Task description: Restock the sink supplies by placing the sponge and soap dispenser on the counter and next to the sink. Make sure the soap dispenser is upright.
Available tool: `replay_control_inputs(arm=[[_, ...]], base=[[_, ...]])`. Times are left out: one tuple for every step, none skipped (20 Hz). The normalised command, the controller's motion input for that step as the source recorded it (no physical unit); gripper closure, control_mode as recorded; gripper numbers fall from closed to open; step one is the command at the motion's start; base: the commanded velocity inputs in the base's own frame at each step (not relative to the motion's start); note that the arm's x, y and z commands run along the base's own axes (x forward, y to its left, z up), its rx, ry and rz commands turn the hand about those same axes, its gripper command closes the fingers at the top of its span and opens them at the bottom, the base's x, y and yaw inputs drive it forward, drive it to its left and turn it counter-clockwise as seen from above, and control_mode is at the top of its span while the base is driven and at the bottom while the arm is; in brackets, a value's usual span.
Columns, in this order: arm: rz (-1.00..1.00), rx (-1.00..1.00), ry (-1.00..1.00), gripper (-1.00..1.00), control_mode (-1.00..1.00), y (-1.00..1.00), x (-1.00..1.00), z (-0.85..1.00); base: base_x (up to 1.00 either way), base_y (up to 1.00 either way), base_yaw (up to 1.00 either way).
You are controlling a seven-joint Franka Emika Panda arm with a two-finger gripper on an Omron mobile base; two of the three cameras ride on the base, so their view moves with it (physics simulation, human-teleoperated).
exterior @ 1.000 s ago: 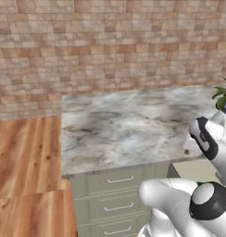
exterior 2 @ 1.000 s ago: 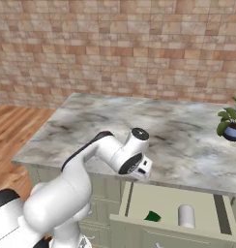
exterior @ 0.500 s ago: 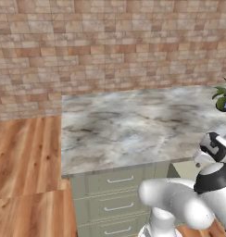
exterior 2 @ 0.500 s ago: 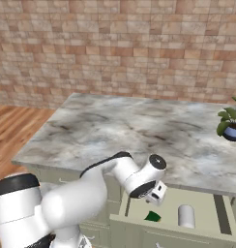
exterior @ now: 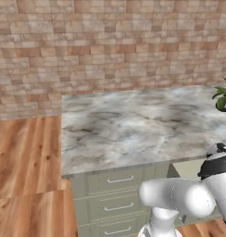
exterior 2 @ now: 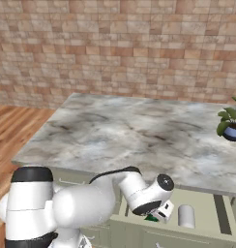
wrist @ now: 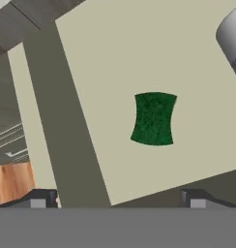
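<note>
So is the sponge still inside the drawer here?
Inside. The sponge lies flat on the open drawer's floor, untouched, below the open end effector.

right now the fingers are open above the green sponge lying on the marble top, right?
Not quite. The sponge lies on the floor of the open drawer under the marble top, as the hand view shows. The fingers are open above it.

Brick wall, wood floor, marble island, potted plant
</note>
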Motion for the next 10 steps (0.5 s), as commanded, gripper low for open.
replay_control_inputs(arm=[[0.0,0.0,0.01,-1.0,-1.0,-0.09,-0.1,-0.24],[0.0,0.0,0.0,-1.0,-1.0,-0.08,-0.12,-0.25],[0.0,0.0,0.01,-1.0,-1.0,-0.13,-0.11,-0.24],[0.0,0.0,0.0,-1.0,-1.0,-0.12,-0.16,-0.25],[0.0,0.0,0.02,-1.0,-1.0,-0.06,-0.16,-0.22],[0.0,0.0,0.02,-1.0,-1.0,-0.07,-0.24,-0.2],[0.0,0.0,0.03,-1.0,-1.0,-0.05,-0.29,-0.21],[0.0,0.0,0.0,-1.0,-1.0,-0.22,-0.46,-0.2],[0.0,0.01,0.0,-1.0,-1.0,-0.24,-0.59,-0.16],[-0.03,0.01,0.0,-1.0,-1.0,-0.19,-0.81,-0.08]], base=[[0.0,0.0,0.0],[0.0,0.0,0.0],[0.0,0.0,0.0],[0.0,0.0,0.0],[0.0,0.0,0.0],[0.0,0.0,0.0],[0.0,0.0,0.0],[0.0,0.0,0.0],[0.0,0.0,0.0],[0.0,0.0,0.0]])
